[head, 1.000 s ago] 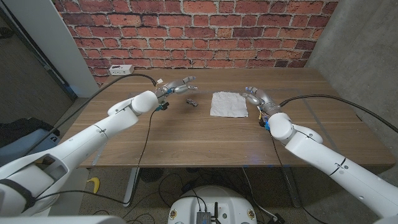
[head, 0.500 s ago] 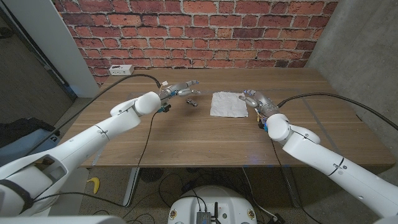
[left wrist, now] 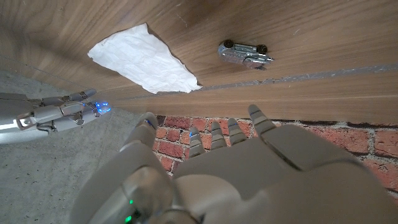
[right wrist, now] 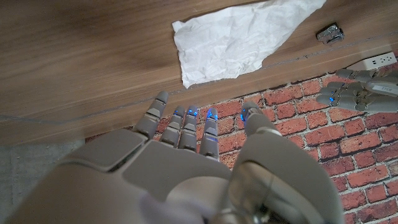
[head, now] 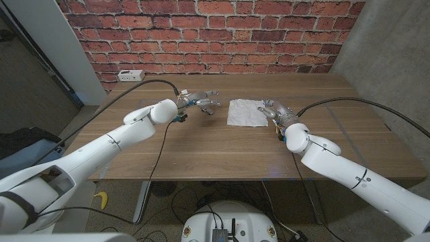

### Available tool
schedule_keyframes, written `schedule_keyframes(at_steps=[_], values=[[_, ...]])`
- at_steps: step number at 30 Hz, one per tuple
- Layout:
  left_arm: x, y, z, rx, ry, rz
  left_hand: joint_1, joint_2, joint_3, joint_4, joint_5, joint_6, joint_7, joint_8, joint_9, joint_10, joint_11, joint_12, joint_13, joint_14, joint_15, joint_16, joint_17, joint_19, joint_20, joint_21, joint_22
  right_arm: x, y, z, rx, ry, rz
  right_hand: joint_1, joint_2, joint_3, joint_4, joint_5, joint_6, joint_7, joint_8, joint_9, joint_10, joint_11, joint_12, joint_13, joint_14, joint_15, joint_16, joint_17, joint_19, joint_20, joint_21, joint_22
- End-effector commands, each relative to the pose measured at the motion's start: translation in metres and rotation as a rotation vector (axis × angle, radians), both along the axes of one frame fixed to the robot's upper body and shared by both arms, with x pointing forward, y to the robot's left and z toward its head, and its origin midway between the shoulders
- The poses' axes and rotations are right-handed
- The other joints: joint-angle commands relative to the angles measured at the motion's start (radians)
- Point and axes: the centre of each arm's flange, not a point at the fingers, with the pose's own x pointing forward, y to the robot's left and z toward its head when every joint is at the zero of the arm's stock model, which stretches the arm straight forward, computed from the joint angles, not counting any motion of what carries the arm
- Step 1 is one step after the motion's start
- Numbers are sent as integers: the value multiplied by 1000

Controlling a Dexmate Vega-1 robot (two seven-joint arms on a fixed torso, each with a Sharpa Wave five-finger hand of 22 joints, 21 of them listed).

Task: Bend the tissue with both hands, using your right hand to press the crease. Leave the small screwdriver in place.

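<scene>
- Power strip (head: 130, 74): a white strip lies at the far left corner of the worktop (head: 222, 148), well apart from the working area. It plays no part in the task.
- Left hand (head: 199, 101): it hovers over the worktop with fingers spread apart and nothing held. Its fingertips reach toward the middle, just above the screwdriver. Judged from the task, it is placed to reach the tissue's left edge.
- Screwdriver (head: 209, 111): the small metal tool lies flat on the worktop, just left of the tissue and apart from it. In the left wrist view (left wrist: 244, 52) no finger touches it. It must keep its place, so the left hand has to pass over it without contact.
- Tissue (head: 246, 112): the white sheet lies spread open and slightly wrinkled on the worktop, between the two hands. It shows no fold; the bend is not yet begun.
- Right hand (head: 275, 109): it sits just beside the tissue's right edge, fingers apart and empty. The right wrist view shows the fingertips (right wrist: 186, 114) short of the sheet (right wrist: 239, 37). This placement suits gripping the right edge and then pressing the crease.
</scene>
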Motion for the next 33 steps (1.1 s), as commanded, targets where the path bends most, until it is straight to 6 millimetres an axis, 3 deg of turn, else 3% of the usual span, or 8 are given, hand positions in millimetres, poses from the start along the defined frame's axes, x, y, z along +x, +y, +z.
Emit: schedule_keyframes(at_steps=[1, 10, 12, 17, 29, 33], values=[[-1, -10, 0, 64, -5, 10, 9, 4, 6, -4, 4, 22, 0, 7, 0, 6, -3, 2, -1, -3, -2, -3, 1, -6, 1, -4, 5, -2, 6, -2, -53, 27, -34, 9, 6, 11, -1, 9, 14, -3, 4, 1, 14, -1, 5, 1, 10, -9, 9, 1, 13, 1, 6, 3], [-2, -15, -2, 95, -6, 11, 11, 0, 6, -6, 3, 25, 2, 3, 0, 12, -6, 3, -4, -3, -2, -3, 1, -9, -2, -5, 4, -1, 9, -6, -76, 47, -54, 18, 7, 16, 1, 10, 22, -3, 3, 1, 18, -4, 4, 1, 16, -13, 11, 1, 21, -2, 7, 3], [-2, -17, -2, 104, -7, 11, 12, -1, 6, -7, 3, 30, 1, 4, 0, 15, -7, 3, -5, -2, -3, -3, 1, -8, -3, -5, 4, -1, 10, -6, -83, 52, -58, 21, 6, 17, 1, 9, 25, -5, 3, 1, 19, -15, 3, 1, 16, -14, 12, 1, 22, -2, 7, 3], [-3, -20, -4, 131, -12, 23, 16, -5, 6, -11, 2, 50, 0, 7, 0, 22, -13, 4, -7, 0, -5, -2, 1, -7, -4, -5, 4, 0, 14, -7, -110, 64, -70, 24, 7, 20, 2, 9, 31, -6, 3, 1, 24, -6, 3, 1, 18, -14, 13, 1, 25, -2, 7, 3], [-4, -27, -6, 193, -35, 52, 31, -9, 10, -21, 3, 51, 4, -1, 0, 39, -12, 7, -12, 9, -8, 1, 0, 2, -2, -2, 2, 5, 20, -10, -147, 81, -88, 38, 7, 27, 1, 10, 44, -5, 4, 2, 30, -11, 3, 0, 25, -20, 15, -1, 31, -4, 7, 3], [-5, -31, -5, 224, -54, 69, 56, -15, 16, -33, 2, 90, 5, 8, 0, 52, -20, 8, -16, 14, -13, 1, -1, 16, -7, 2, 0, 6, 22, -11, -161, 89, -96, 48, 8, 32, -2, 10, 52, -6, 4, 2, 33, -16, 2, 0, 31, -25, 17, -2, 34, -7, 8, 3]])
